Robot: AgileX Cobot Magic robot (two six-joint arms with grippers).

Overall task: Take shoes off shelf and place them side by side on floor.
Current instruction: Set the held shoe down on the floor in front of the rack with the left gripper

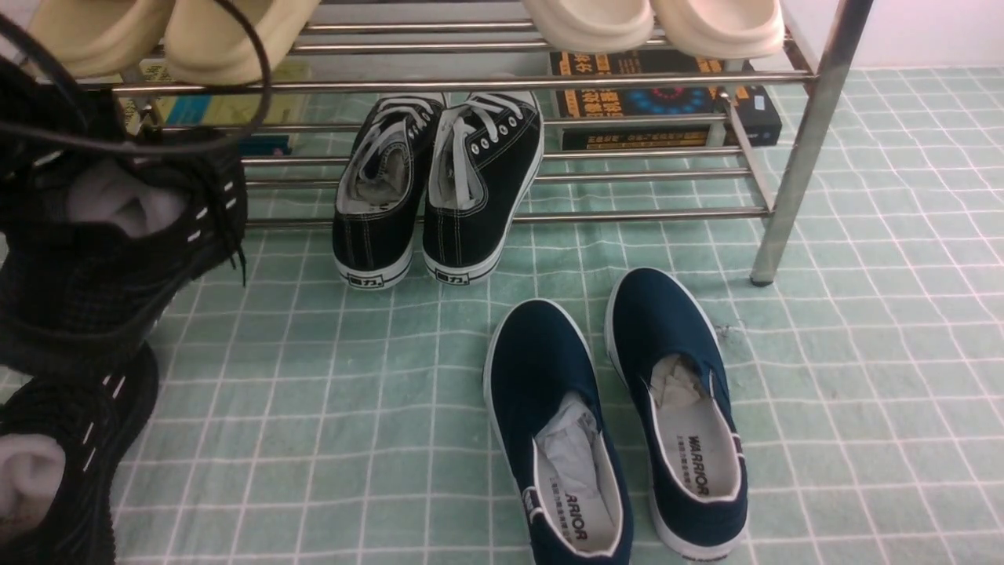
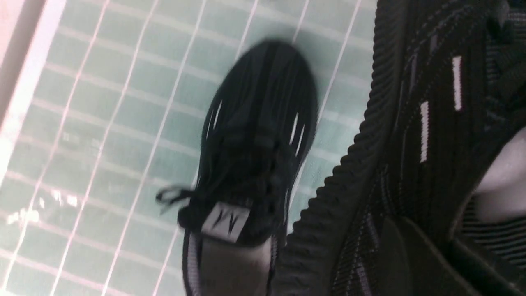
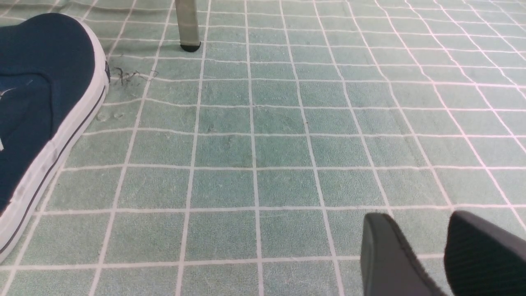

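One black knit sneaker (image 1: 118, 235) hangs tilted above the floor (image 1: 329, 408) at the far left, white stuffing showing in its opening. My left gripper (image 2: 435, 255) is shut on its collar, one finger inside the shoe (image 2: 431, 135). The other black knit sneaker (image 1: 55, 463) lies on the floor just below it, and its white tongue label shows in the left wrist view (image 2: 254, 144). The silver shelf (image 1: 471, 78) stands behind. My right gripper (image 3: 419, 234) hovers open and empty over bare floor (image 3: 267, 144); it does not show in the front view.
Black canvas sneakers with white laces (image 1: 439, 188) rest on the lower tier, heels over its front edge. Navy slip-ons (image 1: 612, 424) lie mid-floor, one near my right gripper (image 3: 41, 102). Cream slippers (image 1: 651, 23) sit on the upper tier. Boxes (image 1: 667, 102) stand behind, a shelf leg (image 3: 187, 24) ahead.
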